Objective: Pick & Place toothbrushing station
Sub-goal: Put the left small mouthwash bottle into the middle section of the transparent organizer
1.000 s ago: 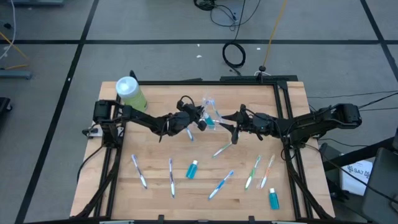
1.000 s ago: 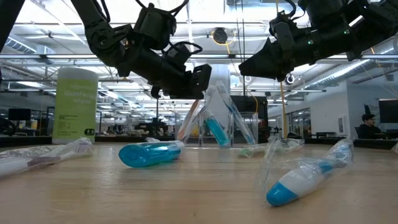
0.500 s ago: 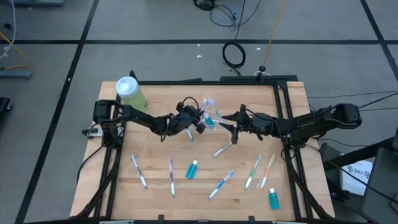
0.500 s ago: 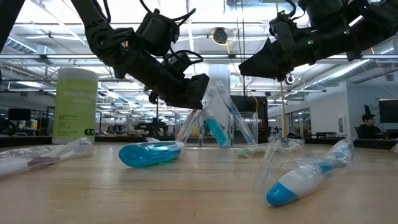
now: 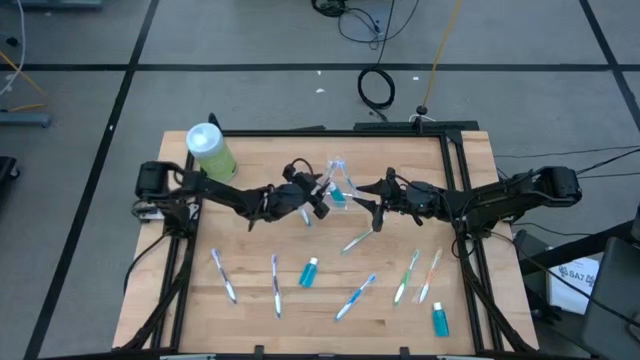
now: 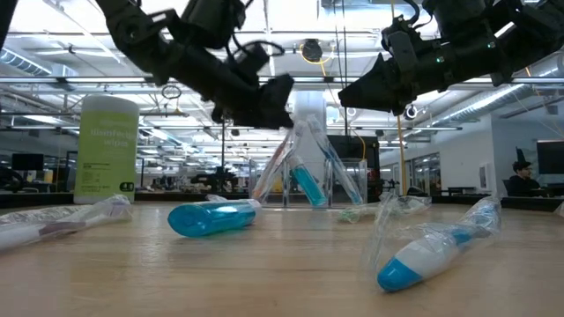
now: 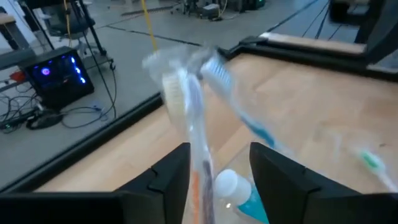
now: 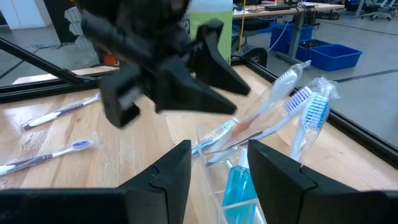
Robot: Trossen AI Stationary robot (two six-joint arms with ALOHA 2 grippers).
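Observation:
The small clear cup (image 5: 338, 193) stands on its base at the table's middle. In it stand several wrapped toothbrushes (image 6: 330, 158), leaning on its rim, and a teal tube (image 8: 239, 186). My left gripper (image 5: 320, 197) hangs open just left of the cup and above its rim. Its fingers stand on either side of one wrapped toothbrush (image 7: 186, 106) without touching it. From the right, my right gripper (image 5: 368, 198) points at the cup, open and also above the rim (image 6: 348, 95). More toothbrushes (image 5: 355, 297) and teal tubes (image 5: 308, 271) lie flat nearer the front edge.
A large green canister with a white lid (image 5: 210, 148) stands at the far left corner. Loose wrapped toothbrushes lie at the front left (image 5: 222, 275) and front right (image 5: 407, 275). A second teal tube (image 5: 439, 319) lies near the front right corner. A black frame (image 5: 455, 190) edges the table.
My left gripper has opened and risen from beside the cup, drawing back a little toward the table's left edge. The wrapped toothbrush it was at stays standing in the cup. My right gripper has kept still.

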